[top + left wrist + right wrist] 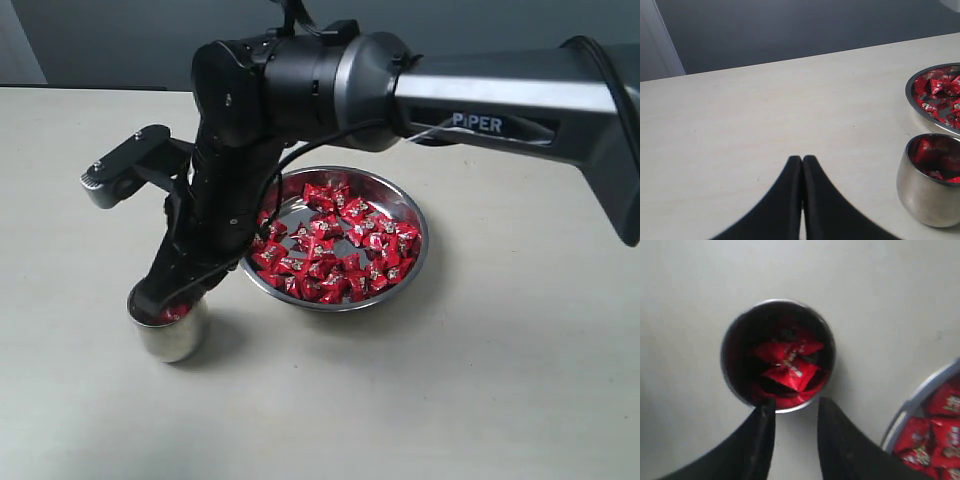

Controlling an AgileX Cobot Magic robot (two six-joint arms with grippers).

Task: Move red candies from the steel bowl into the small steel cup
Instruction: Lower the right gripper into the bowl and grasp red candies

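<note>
PIPER — printed on the right arm

1. Exterior view: slanting down on the pale desk, fairly near.
2. Left wrist view: low across it, past black fingers.
3. Right wrist view: straight down, close over the small shiny steel cup.
4. All share that cup and the wide shallow steel bowl.
</note>
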